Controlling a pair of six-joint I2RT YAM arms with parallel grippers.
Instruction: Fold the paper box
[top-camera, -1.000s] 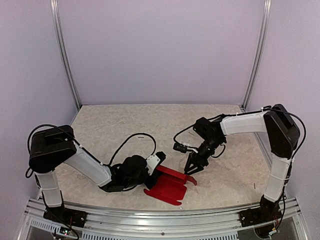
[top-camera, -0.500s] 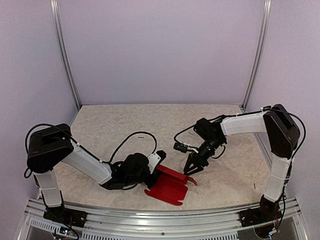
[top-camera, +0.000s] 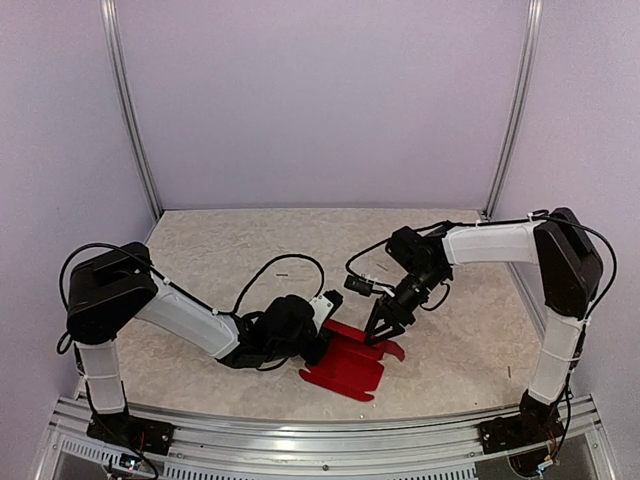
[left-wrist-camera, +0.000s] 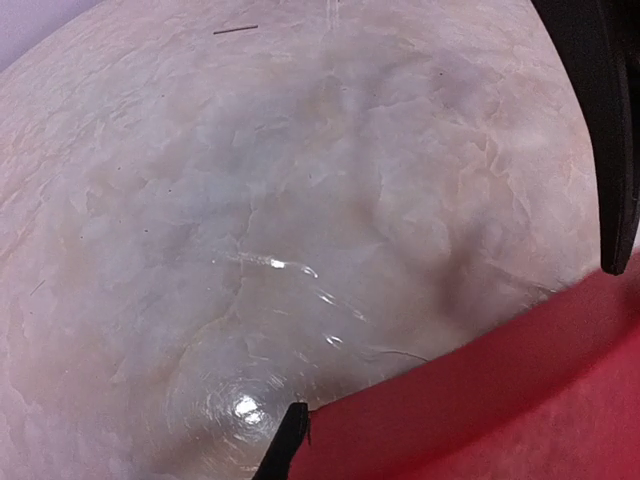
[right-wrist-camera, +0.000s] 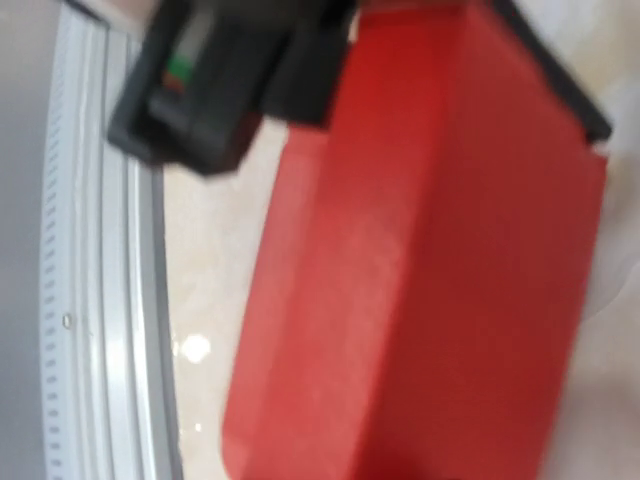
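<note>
**Workpiece.** The paper box (top-camera: 345, 368) is bright red thin card, partly formed: a flat base panel, a raised wall along its far edge, and a rounded flap projecting at the right end. In the right wrist view the box (right-wrist-camera: 430, 260) fills most of the frame as a smooth red panel with one crease line.

**Position.** It lies on the mottled beige table (top-camera: 300, 240), near centre, between the two grippers and close to the near-edge aluminium rail (top-camera: 330, 440).

**Orientation.** The long axis runs roughly left to right, the right end angled toward the near edge.

**Left gripper** (top-camera: 322, 338). It sits low at the box's left end. In its wrist view the card edge (left-wrist-camera: 500, 400) lies between the two black fingers (left-wrist-camera: 600, 130). It cannot be determined whether they are clamped on it.

**Right gripper** (top-camera: 378, 338). Its fingers are spread in a V, released, with the tips at the far wall. Contact cannot be determined.

**Clearance.** The rail is near the box's front edge. The largest stretch of table surface lies beyond the box, toward the back wall.
</note>
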